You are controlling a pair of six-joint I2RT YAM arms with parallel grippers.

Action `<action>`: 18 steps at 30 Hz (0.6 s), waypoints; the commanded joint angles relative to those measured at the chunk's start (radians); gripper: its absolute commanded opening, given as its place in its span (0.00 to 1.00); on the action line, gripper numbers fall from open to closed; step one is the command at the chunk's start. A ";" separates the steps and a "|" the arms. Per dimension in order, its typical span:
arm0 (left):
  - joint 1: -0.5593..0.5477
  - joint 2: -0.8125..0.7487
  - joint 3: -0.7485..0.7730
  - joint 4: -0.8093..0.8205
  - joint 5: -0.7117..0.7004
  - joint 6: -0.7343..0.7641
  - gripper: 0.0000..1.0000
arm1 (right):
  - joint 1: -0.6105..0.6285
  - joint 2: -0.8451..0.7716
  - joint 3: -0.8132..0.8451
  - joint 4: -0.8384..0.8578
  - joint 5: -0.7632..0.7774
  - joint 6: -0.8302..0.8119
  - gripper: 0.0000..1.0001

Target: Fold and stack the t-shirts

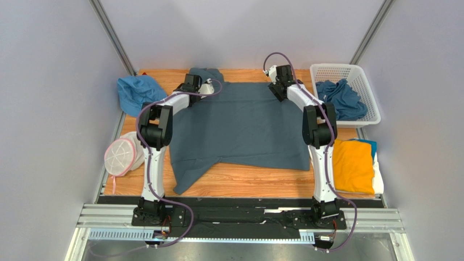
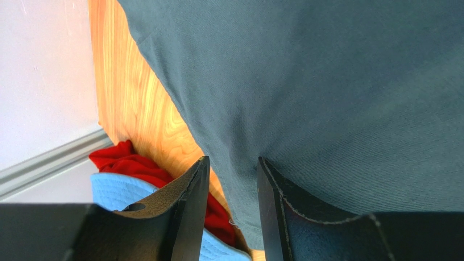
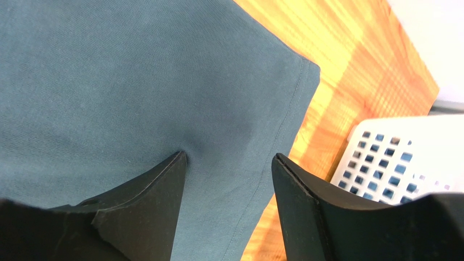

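Note:
A dark slate-blue t-shirt (image 1: 239, 128) lies spread over the middle of the wooden table, one sleeve trailing toward the near left. My left gripper (image 1: 207, 86) is at its far left corner. In the left wrist view that gripper (image 2: 233, 159) is open, its jaws astride the shirt's hemmed edge (image 2: 239, 196). My right gripper (image 1: 275, 86) is at the far right corner. It (image 3: 230, 155) is open too, with the shirt's stitched hem (image 3: 272, 163) running between its jaws. A folded stack topped by a mustard-yellow t-shirt (image 1: 353, 166) sits at the right edge.
A white basket (image 1: 356, 73) at the back right holds crumpled blue shirts (image 1: 340, 100), and its mesh wall (image 3: 392, 157) is close beside the right gripper. A bright blue hat (image 1: 139, 92) over red cloth (image 2: 128, 163) lies back left. A white mesh pouch (image 1: 122, 155) rests at the left edge.

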 commanded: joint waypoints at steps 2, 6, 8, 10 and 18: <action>0.040 0.077 0.067 -0.097 -0.039 0.000 0.47 | 0.006 0.058 0.081 0.009 0.014 -0.023 0.64; 0.040 0.094 0.125 -0.100 -0.042 -0.023 0.47 | 0.008 0.052 0.101 -0.001 0.008 -0.008 0.64; 0.040 0.089 0.160 -0.112 -0.031 -0.046 0.48 | 0.009 0.034 0.093 -0.007 0.006 0.002 0.64; 0.038 0.078 0.191 -0.125 -0.022 -0.070 0.51 | 0.012 0.008 0.079 -0.011 -0.001 0.012 0.65; 0.000 -0.041 0.173 -0.128 0.007 -0.104 0.66 | 0.023 -0.118 -0.019 -0.024 -0.014 0.049 0.68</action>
